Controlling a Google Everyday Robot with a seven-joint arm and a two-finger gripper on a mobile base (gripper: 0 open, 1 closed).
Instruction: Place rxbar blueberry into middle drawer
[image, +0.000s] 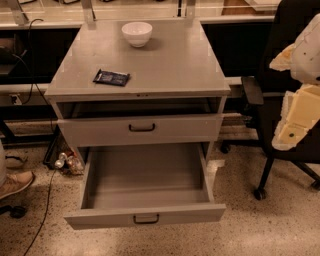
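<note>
Grey cabinet (170, 60) stands central; its middle drawer (145, 216) is pulled fully out at the bottom, tray open to above; the upper drawer (140, 129) sits slightly ajar just under the cabinet top; a black office chair (280, 75) stands close off the cabinet's right side. The gripper (297, 117), white and cream, hangs in front of that chair, well apart from the cabinet; it is spread fully open. On the cabinet top, a white bowl (137, 33) sits rear centre; the rxbar blueberry (111, 77) lies flat near the front-left corner, apart from the bowl.
</note>
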